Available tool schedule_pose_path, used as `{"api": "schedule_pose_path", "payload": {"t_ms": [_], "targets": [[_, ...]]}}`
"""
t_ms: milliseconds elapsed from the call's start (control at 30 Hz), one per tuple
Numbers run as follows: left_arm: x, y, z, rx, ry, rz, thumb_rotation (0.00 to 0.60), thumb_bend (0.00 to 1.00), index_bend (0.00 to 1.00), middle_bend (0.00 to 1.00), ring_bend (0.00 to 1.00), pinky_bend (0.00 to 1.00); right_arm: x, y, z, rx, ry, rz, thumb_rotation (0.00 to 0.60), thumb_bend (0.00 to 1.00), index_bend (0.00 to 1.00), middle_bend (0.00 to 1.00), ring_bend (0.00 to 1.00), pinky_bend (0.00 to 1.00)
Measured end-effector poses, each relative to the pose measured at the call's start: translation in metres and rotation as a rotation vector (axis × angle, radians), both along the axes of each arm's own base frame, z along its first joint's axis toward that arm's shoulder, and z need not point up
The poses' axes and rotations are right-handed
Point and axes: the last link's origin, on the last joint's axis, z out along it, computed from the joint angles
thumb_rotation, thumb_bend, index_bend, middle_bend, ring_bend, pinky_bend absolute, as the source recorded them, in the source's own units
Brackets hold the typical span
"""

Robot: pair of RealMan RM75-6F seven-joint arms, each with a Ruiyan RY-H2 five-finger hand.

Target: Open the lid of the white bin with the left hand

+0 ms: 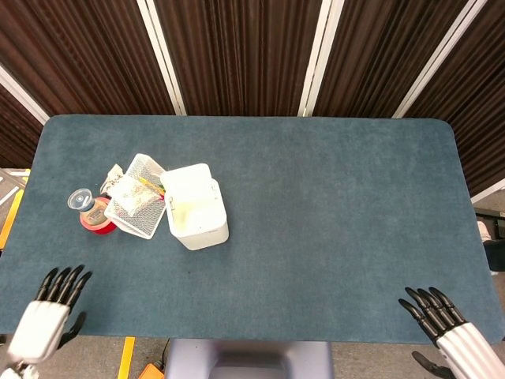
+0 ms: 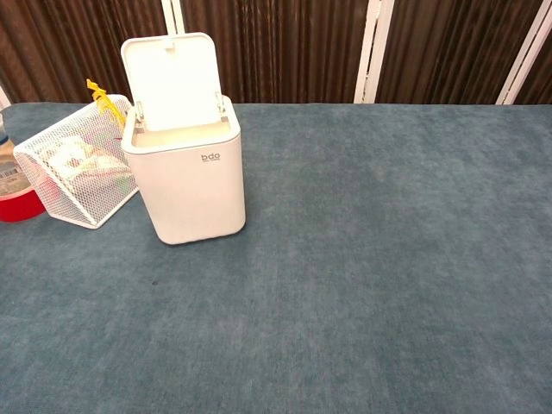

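The white bin [image 2: 184, 177] stands at nine o'clock on the table [image 1: 331, 205], its lid [image 2: 172, 79] upright, touching the tipped wire basket [image 2: 73, 177]. A knock to the basket could jolt the bin and drop the lid. Left hand [image 1: 49, 316], seven o'clock edge, and right hand [image 1: 448, 328], five o'clock, both empty, fingers loosely together.
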Motion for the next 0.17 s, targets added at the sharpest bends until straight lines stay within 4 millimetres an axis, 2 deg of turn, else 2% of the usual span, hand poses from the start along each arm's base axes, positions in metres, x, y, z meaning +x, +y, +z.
{"api": "schedule_pose_path", "payload": {"t_ms": [167], "targets": [[-0.0018,-0.0103,0.0032,0.043,-0.042,0.008,0.600,0.43,0.00,0.00,0.00,0.02,0.0001,0.0015,-0.0001,-0.001,0.006,0.006,0.600,0.31,0.00,0.00,0.00,0.00]]}}
